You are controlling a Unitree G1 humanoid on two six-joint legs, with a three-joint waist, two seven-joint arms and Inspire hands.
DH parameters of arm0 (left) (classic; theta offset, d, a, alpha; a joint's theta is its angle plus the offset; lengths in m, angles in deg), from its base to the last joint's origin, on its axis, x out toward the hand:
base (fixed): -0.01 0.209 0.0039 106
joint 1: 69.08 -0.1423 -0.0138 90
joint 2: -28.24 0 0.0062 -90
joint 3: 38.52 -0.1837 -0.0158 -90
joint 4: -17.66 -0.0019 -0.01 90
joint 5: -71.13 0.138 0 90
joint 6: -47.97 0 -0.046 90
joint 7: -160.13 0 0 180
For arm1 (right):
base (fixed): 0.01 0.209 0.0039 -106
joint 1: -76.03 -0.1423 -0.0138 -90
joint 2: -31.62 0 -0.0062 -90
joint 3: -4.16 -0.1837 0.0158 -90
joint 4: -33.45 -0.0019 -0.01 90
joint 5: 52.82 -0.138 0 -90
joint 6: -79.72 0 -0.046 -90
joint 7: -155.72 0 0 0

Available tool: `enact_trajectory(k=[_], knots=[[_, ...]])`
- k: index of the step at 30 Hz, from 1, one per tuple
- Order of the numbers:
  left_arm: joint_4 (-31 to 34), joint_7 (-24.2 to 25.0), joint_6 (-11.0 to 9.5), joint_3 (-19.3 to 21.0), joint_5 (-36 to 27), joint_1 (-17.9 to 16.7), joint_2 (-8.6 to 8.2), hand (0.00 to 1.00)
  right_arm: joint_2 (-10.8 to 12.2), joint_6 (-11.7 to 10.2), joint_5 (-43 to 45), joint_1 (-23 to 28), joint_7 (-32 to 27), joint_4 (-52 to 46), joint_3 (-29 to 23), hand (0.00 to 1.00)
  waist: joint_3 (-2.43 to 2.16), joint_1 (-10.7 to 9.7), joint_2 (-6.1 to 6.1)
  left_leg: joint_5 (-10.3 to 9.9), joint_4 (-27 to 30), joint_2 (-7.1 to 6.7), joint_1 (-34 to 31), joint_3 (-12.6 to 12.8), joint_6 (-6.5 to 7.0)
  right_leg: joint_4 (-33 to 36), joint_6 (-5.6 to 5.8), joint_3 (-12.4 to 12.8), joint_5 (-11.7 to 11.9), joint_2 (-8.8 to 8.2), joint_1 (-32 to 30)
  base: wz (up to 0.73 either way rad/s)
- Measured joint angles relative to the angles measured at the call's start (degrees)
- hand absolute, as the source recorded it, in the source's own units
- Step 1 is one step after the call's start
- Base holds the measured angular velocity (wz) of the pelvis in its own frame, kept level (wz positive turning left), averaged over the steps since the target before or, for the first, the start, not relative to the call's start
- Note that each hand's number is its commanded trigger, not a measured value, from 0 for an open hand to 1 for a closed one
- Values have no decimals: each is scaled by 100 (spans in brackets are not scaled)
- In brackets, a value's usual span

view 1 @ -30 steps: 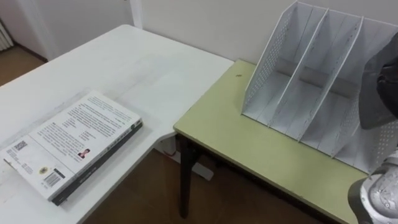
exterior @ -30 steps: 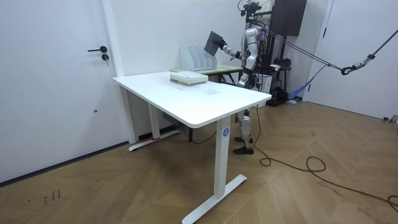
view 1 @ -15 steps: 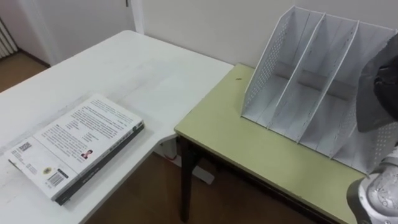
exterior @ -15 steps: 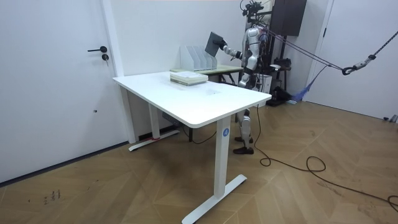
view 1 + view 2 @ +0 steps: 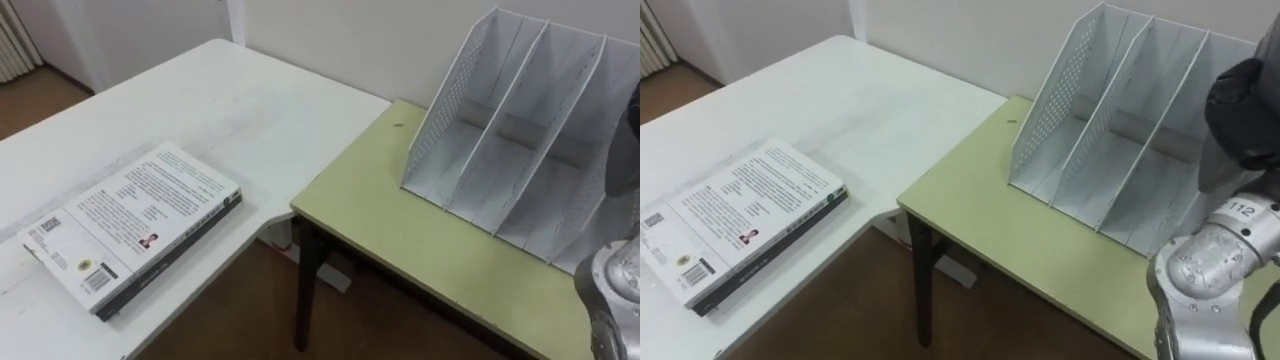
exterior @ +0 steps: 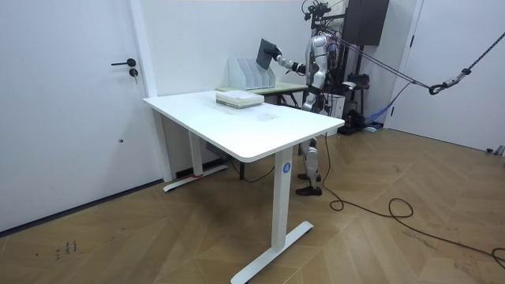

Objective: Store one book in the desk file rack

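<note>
**Holding a grey book up at the file rack**

Gripping the grey book [image 6: 266, 54] in the right hand [image 5: 1245, 100], fingers curled round it, just at the top of the white file rack [image 5: 1050, 110]. Standing on the green table [image 5: 400, 220], showing three slanted slots with bare floors. Lying flat on the white desk [image 5: 200, 110]: a white-covered book [image 5: 130, 225], bearing barcodes, a small portrait and print too small for reading. Hanging low at the side: the left hand [image 6: 305, 100], fingers too small for telling.

Perforated metal file rack [image 5: 445, 120]; matt green tabletop [image 5: 430, 250]; glossy paper book [image 5: 135, 225]
</note>
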Motion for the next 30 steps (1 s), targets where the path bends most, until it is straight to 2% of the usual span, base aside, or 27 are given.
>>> enact_trajectory(k=[2, 8, 11, 18, 23, 30], knots=[[21, -1, 19, 0, -7, 0, 3, 0, -119, 49, -21, -199, -49, 340, -37, 100, 1, 3, -11, 0, 0, -6, -21, -77, 0, 1, -1, -153, 1, -18, 3, 11], [32, -1, 77, 18, 11, 8, 7, 0, -184, 242, -79, -464, -91, 648, -38, 100, -2, 7, -23, 0, 0, -22, -42, -167, 0, 4, 0, -299, 1, -40, 7, 1], [46, 1, 106, 59, 32, 8, 14, 0, -343, 302, -249, -694, -6, 932, -40, 100, 0, 7, -49, 1, 2, -37, -57, -267, 1, 21, 0, -318, 1, -46, 3, 0], [112, 37, 250, 87, 47, 38, 90, 0, -583, 494, -288, -899, 291, 1096, -34, 100, -1, 29, -149, 1, 36, -35, -76, -267, 1, 69, 0, -385, 1, -59, -18, 0], [115, 37, 350, 113, 52, 81, 192, 0, -807, 599, -418, -1237, 479, 1767, -34, 100, -5, 27, -258, 1, 87, -35, -92, -264, 2, 90, -1, -456, 2, -75, -13, 0], [265, 50, 514, 109, 51, 58, 210, 0, -972, 803, -474, -1663, 719, 2423, 33, 100, -16, 30, -250, 4, 138, -30, -184, -283, 5, 149, -12, -457, 15, -75, -102, 0]])
